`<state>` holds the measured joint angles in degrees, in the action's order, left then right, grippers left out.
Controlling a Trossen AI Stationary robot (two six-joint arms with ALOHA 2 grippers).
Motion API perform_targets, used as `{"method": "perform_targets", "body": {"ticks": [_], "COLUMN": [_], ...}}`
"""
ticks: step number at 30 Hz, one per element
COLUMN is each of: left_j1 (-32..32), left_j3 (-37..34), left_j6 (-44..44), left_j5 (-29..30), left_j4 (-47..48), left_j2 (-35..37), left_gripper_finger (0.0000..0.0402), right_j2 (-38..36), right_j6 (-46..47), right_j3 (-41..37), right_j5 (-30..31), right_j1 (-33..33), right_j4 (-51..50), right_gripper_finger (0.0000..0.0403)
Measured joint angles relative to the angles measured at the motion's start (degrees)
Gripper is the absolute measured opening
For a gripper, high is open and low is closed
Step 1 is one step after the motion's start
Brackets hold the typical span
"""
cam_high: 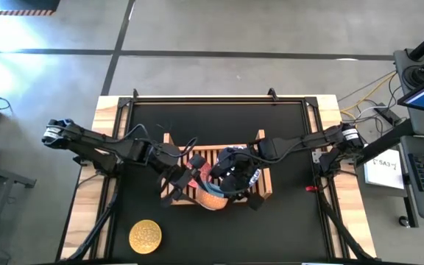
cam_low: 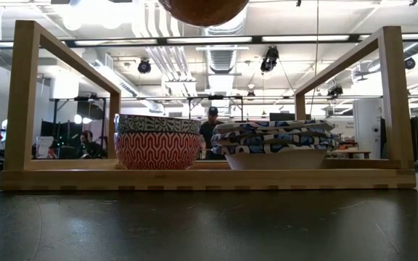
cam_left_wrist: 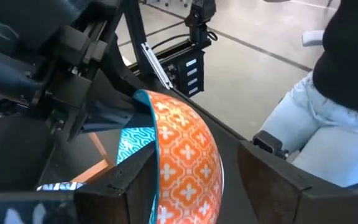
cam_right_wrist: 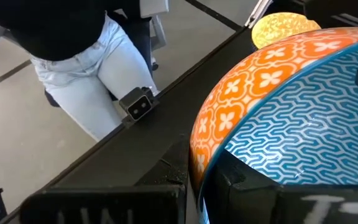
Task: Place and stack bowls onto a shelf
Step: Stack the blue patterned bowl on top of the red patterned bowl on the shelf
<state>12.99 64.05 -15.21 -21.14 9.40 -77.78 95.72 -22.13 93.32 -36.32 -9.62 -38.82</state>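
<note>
Left tool [cam_left_wrist: 185, 186] clamped on orange bowl [cam_left_wrist: 188, 155]

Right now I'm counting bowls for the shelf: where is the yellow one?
In the high view the yellow bowl sits alone on the table's front-left area, off the shelf, nearer the left arm's side.

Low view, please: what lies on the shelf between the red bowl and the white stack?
Nothing: in the low view that stretch of shelf is bare, the red bowl and white stack standing apart.
</note>
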Motion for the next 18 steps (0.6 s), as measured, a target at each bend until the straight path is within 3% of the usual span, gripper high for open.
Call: {"method": "perform_targets", "body": {"ticks": [7, 13, 18], "left_j1": [0.00, -0.04, -0.37], "left_j3": [0.00, 0.00, 0.00], "left_j6": [2.75, 6.80, 7.34], "left_j5": [2.69, 3.51, 3.60], "left_j4": [-0.09, 0.29, 0.84], "left_j2": [-0.37, -2.36, -4.00], "left_gripper_finger": [0.0185, 0.0184, 0.0184], "right_j2": [0.00, 0.47, 0.92], "right_j6": [4.42, 14.61, 20.99], "right_j3": [0.00, 0.00, 0.00], "right_j5": [-1.10, -5.82, -6.07], "right_j1": [1.06, 2.15, 2.27], "right_j4": [-0.15, -0.10, -0.65], "right_gripper_finger": [0.0013, 0.0013, 0.0013]}}
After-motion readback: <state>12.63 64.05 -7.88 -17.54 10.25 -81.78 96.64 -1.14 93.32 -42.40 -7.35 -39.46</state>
